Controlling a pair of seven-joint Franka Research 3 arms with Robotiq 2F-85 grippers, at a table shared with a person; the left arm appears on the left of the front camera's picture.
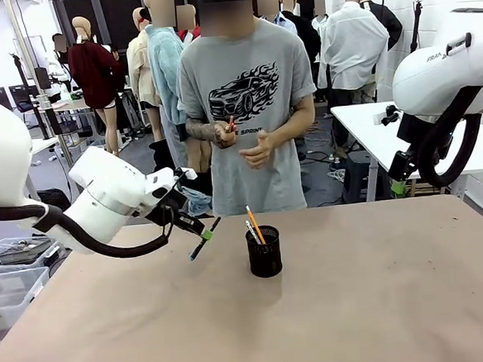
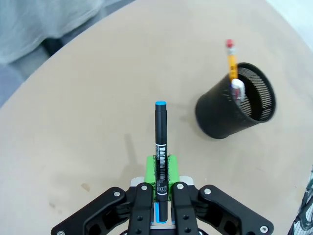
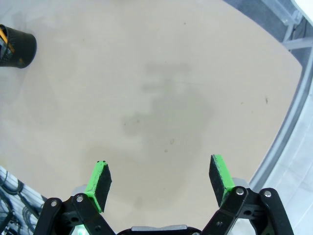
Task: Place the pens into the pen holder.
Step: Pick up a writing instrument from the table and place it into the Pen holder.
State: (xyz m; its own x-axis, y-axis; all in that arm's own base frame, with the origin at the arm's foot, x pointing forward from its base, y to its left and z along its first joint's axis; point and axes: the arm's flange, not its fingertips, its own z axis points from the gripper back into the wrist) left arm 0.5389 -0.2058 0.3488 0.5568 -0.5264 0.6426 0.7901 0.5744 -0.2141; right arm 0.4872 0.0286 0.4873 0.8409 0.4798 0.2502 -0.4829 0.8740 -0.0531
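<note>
In the front view, the left arm (image 1: 102,199) is reaching in from the left edge of the frame. The left gripper (image 1: 202,231) is hanging just left of centre, above the tan table (image 1: 383,304). Its green pads are clamping a dark pen (image 1: 198,249), which is slanting down toward the lower left with its low end in the air above the tabletop. The left wrist view is looking along this grip: the pen is running straight up from the pressed-together fingers at bottom centre, its blue end reaching the middle of the frame.

The pen holder (image 1: 264,252) – a black mesh cup – is standing upright at the centre of the front view, just right of the held pen and apart from it. In the left wrist view it is sitting at the right of the frame. An orange pen (image 1: 254,224) and a silver-grey pen (image 1: 250,232) are standing inside it, their tops poking above the rim.

In the right wrist view, the right gripper (image 3: 161,178) is holding its jaws spread wide at the bottom of the frame, over bare tabletop. The holder is peeking in at the upper left corner.

A person (image 1: 244,98) in a grey T-shirt is standing behind the table's far edge at top centre. One hand (image 1: 220,134) is holding something small and reddish – too small to identify.
</note>
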